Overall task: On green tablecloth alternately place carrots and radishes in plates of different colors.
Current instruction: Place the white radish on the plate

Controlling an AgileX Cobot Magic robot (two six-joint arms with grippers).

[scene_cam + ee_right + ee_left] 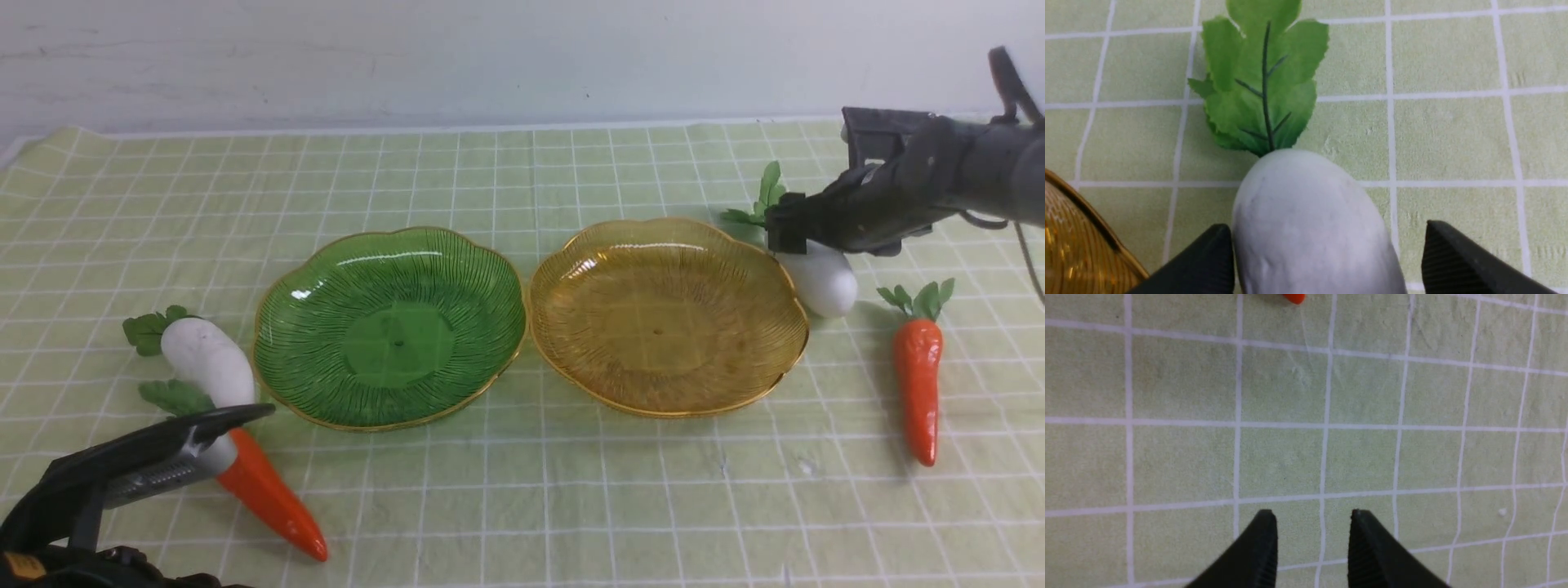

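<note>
green tablecloth (522,506): covers the whole table up to the far wall, pale with a thin white grid, slightly wrinkled.

green plate (390,327): sits left of centre, empty. amber plate (668,314): sits just to the right of it, rims touching or nearly so, also empty.

right gripper (785,231): reaches in from the far right, low over the cloth, and stands spread around the right radish (820,278), pinching nothing. from the right wrist, shows one finger (1208,261) against the white flank of the right radish (1306,228) and the other finger clear of it, with cloth showing in the gap.

left gripper (237,433): hangs at the near left corner, in front of the left radish (208,359) and left carrot (273,498), hiding the carrot's top end. from the left wrist, shows the left gripper (1312,514) with jaws parted over bare grid cloth, gripping nothing; catches only an orange tip (1295,297) at the frame's edge.

left radish: lies on the cloth just left of the green plate, leafy top toward the far left.

right radish: lies on the cloth just beside the amber plate's far right rim, leaves (1261,85) pointing away toward the far side.

left carrot: lies on the cloth at the near left, tip pointing near and right.

right carrot (918,384): lies on the cloth right of the amber plate, apart from the right radish, leaves far, tip near.
</note>
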